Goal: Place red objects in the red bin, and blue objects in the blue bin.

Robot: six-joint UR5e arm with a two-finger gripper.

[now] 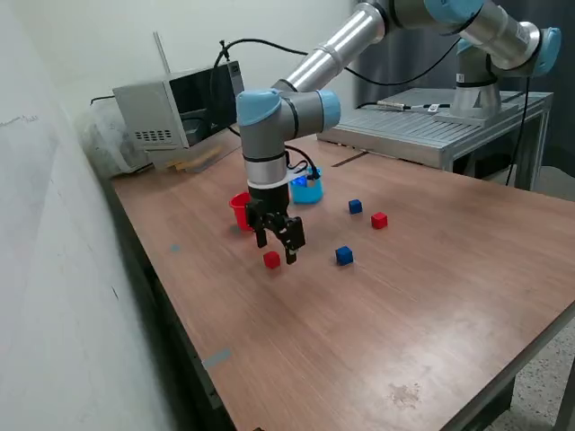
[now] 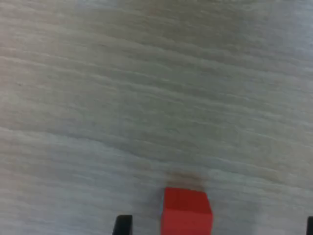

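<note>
Hand: I am seeing the hand [image 1: 277, 250] hanging low over the bench [image 1: 431, 296], fingers pointing down and spread apart, gripping nothing
Near red cube: it is sitting on the bench at [image 1: 272, 260], just below the spread fingers and loose between them; in the wrist view it is showing at [image 2: 187, 211] between the two dark fingertips [image 2: 122, 224]
Far red cube: I am seeing it at [image 1: 379, 220], well apart from the hand, toward the exterior view's right
Blue cubes: one is lying at [image 1: 344, 256], near the hand on the exterior view's right; the other is lying at [image 1: 356, 206], just beside the far red cube
Red cup: it is standing upright at [image 1: 240, 210], just behind the arm and partly hidden by it
Blue cup: it is standing at [image 1: 308, 189] behind the wrist, partly covered by the cabling
Beyond the bench: a grey box [image 1: 180, 109] is sitting at the far corner
</note>
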